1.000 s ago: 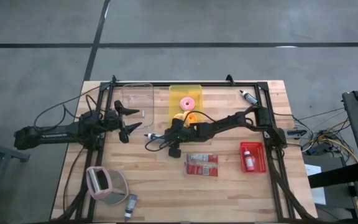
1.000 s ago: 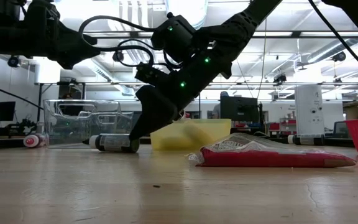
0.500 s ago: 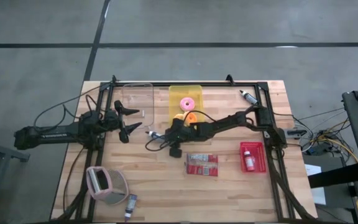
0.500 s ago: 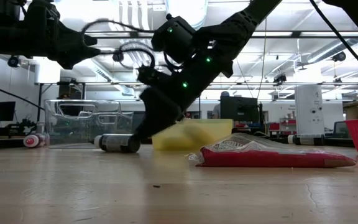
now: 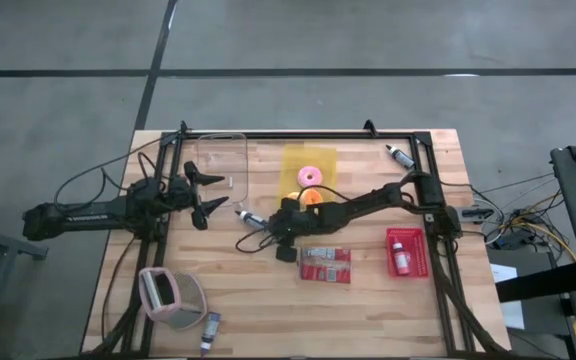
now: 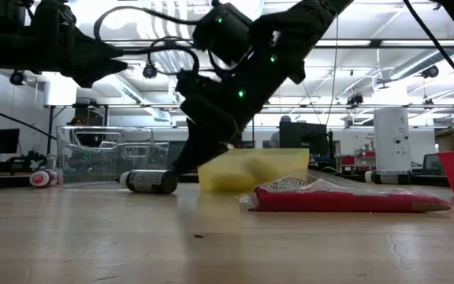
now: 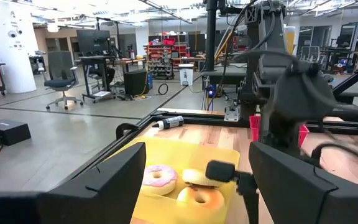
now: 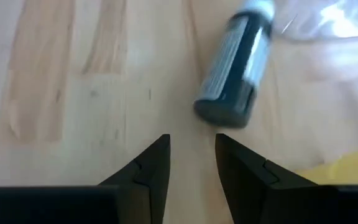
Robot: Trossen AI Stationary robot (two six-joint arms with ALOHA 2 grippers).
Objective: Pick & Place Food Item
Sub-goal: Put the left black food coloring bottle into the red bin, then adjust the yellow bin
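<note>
I keep the right gripper [image 5: 280,243] narrow and empty, low by the bottle [image 5: 249,217]; donuts [image 5: 310,176] sit in the yellow tray [image 5: 293,156] beyond; the left gripper [image 5: 205,193] waits wide beside the clear tub [image 5: 220,150].

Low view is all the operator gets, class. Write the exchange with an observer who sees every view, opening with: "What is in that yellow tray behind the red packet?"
Observer: The yellow tray holds doughnuts, among them a pink doughnut and an orange doughnut.
Operator: Which arm leans over it?
Observer: The right one. The right gripper is empty, its fingers slightly apart, pointing at bare table just short of a dark bottle.
Operator: And the other arm?
Observer: The left gripper hovers wide open beside the clear container, holding nothing.
</note>
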